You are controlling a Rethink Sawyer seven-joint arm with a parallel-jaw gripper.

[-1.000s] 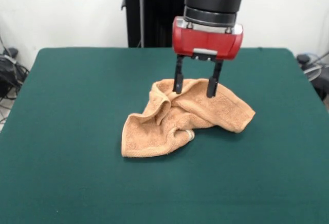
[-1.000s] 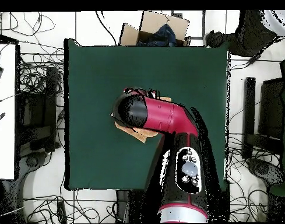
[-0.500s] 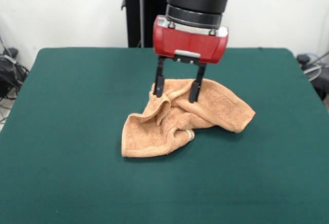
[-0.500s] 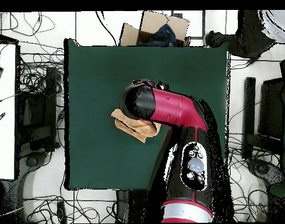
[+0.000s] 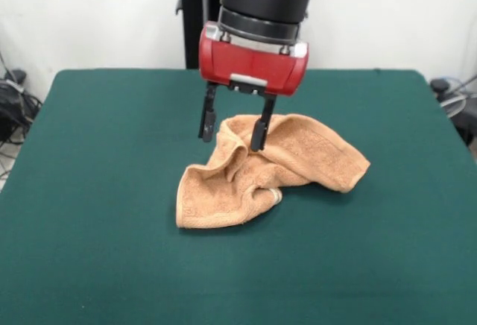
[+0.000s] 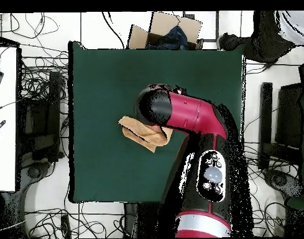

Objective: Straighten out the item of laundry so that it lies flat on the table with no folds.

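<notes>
Peach terry lay rumpled near the middle of the table (image 5: 89,191): the towel (image 5: 298,153) was bunched, with a raised ridge running through its centre, one lobe spread toward the camera's left front and a flatter lobe reaching to the right. A small pale loop, probably the tag, showed at the front fold.

Above the towel's far-left corner hung the gripper (image 5: 232,127), its two dark fingers spread apart and holding nothing. One finger stood over bare felt just beside the cloth; the other stood in front of the ridge. The tips were clear of the cloth.

As a judgement, the risks lay in the grasp. If the fingers closed where they stood, they would close on air above the cloth; lower down, they might pinch only the ridge, or two layers at once, and a pull would then drag the whole bundle without opening the fold. A shallow bite on the thick hem could also slip off. Pressing too low might catch the felt.

The front view showed the fingers, the folds and the loop. The overhead view hid all that under the arm (image 6: 185,118), leaving only a strip of towel (image 6: 137,131), but it showed how much green lay free on every side, and a box (image 6: 163,31) beyond the far edge.
</notes>
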